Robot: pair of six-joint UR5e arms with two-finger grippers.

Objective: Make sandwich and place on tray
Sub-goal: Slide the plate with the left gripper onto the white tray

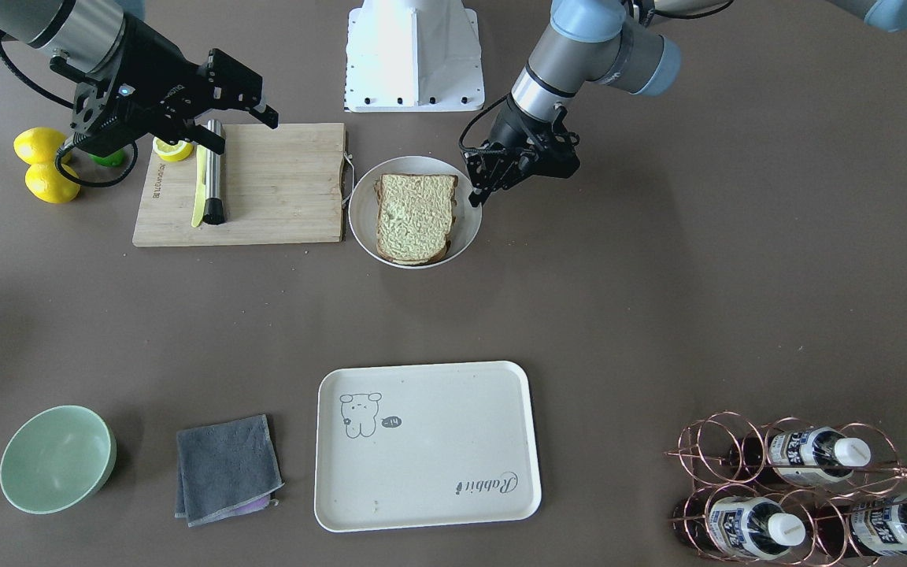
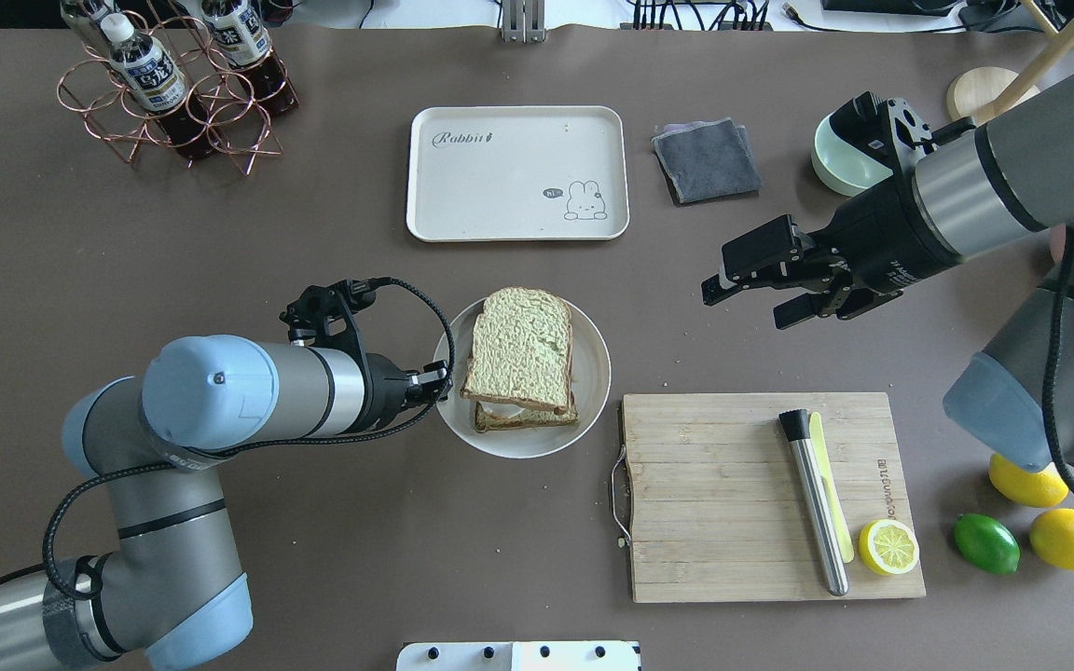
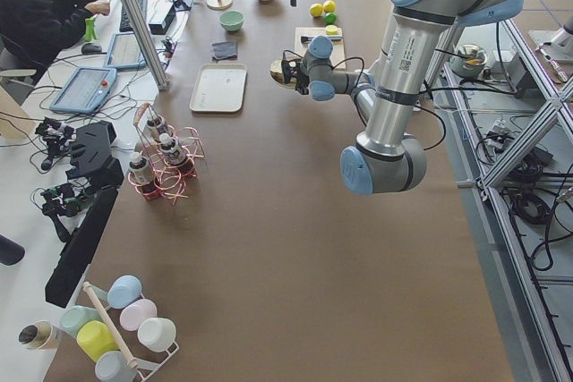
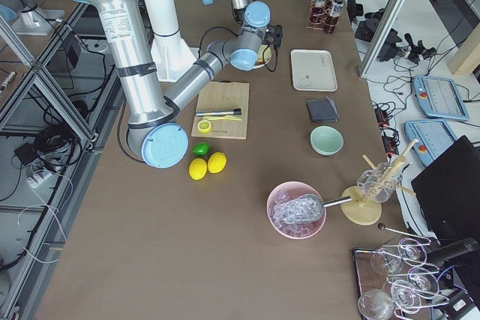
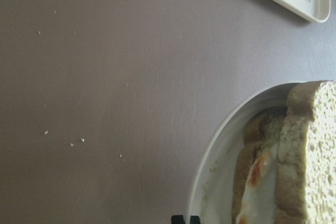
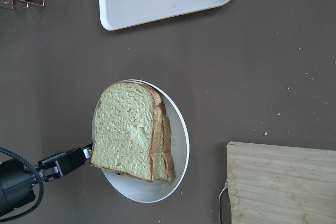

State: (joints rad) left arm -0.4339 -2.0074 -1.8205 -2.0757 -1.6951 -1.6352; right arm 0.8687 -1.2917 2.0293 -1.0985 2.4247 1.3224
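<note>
The sandwich (image 2: 523,349) lies on a round white plate (image 2: 593,391): two greenish-tan bread slices with the white egg (image 5: 257,182) showing between them. It also shows in the front view (image 1: 416,213) and the right wrist view (image 6: 131,129). My left gripper (image 2: 439,377) is low at the plate's left rim, beside the sandwich, its fingertips (image 5: 178,219) closed on the rim. My right gripper (image 2: 750,291) is open and empty, held in the air above the table to the right of the plate. The cream tray (image 2: 516,172) lies beyond the plate with nothing on it.
A wooden cutting board (image 2: 723,503) to the right of the plate holds a steel rod (image 2: 815,503) and a lemon half (image 2: 888,547). Lemons (image 2: 1073,539) and a lime (image 2: 986,543) lie beside it. A grey cloth (image 2: 707,158), a green bowl (image 2: 840,158) and a bottle rack (image 2: 173,93) stand at the back.
</note>
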